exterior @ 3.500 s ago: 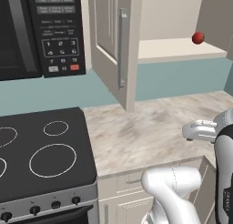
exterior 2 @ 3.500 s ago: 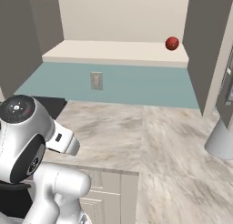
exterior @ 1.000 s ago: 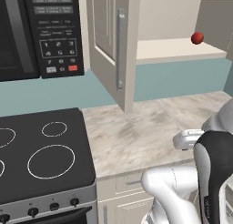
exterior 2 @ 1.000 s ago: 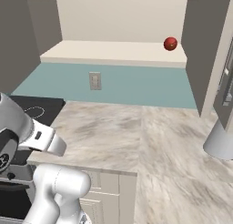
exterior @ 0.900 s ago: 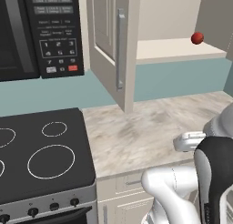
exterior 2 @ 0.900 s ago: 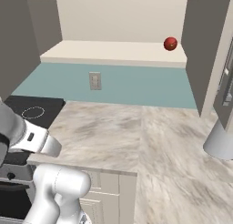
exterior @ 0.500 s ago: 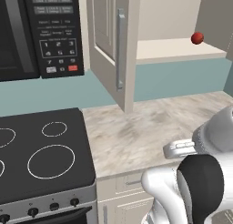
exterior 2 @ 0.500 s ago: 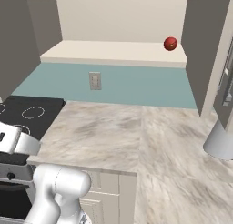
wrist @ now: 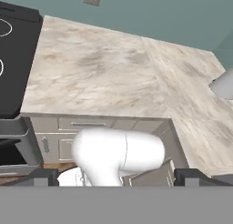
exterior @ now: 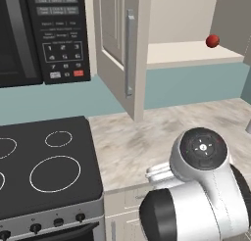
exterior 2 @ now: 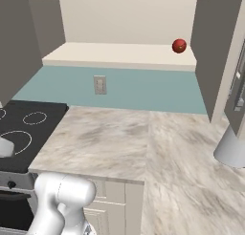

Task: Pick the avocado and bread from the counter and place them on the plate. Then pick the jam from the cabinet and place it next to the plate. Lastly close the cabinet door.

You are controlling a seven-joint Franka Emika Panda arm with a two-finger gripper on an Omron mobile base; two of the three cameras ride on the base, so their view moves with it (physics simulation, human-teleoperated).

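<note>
A small red jam jar sits on the cabinet shelf, near the shelf's right end and close to its front edge. From the right base view the jam stands just left of the cabinet's grey side wall. The cabinet door hangs wide open at the shelf's left end, its long silver handle running vertically near the door's free edge.

Below the shelf runs a teal back wall, with a pale outlet on it. Under that lies the surface, a beige-grey marble slab with streaky veining. It turns a corner and continues along the right side. At its far right edge stands part of a rounded grey object, too cropped to identify.

To the left of the surface is a black stove with white ring burners and a row of knobs along its front. Above the stove hangs a black microwave with a keypad, just left of the open door.

The robot's white arm is folded low in front of the surface's front edge. In the hand view, the hand points toward the base cabinets below the surface, and its two dark fingertips stand far apart at the bottom corners, holding nothing.
</note>
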